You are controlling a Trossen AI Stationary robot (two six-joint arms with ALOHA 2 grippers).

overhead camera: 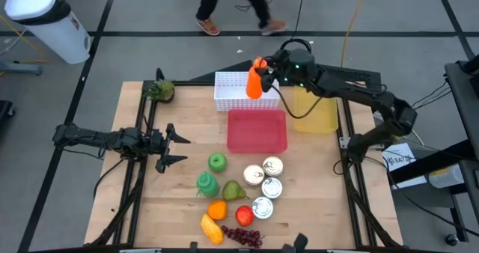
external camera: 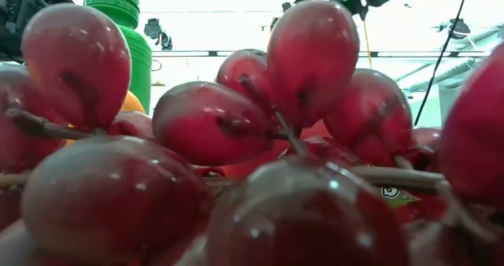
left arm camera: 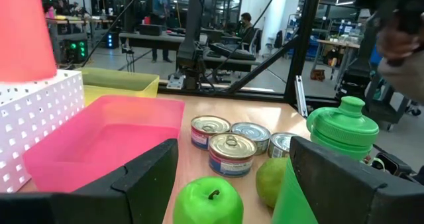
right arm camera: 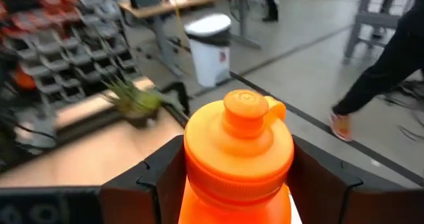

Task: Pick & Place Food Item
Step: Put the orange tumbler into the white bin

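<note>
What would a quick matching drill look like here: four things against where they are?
Things:
1. orange bottle
2. green apple
3. left gripper
4. pink bin

Places:
A. open, well above the table's left side
B. between the white basket and the cans
C. on the table, left of the cans
D. held in the right gripper over the white basket

Pairs: 1-D, 2-C, 3-A, 4-B

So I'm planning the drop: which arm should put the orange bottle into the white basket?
Right: its tool already grips the orange bottle over the white basket; the left tool sits open, farther off.
</note>
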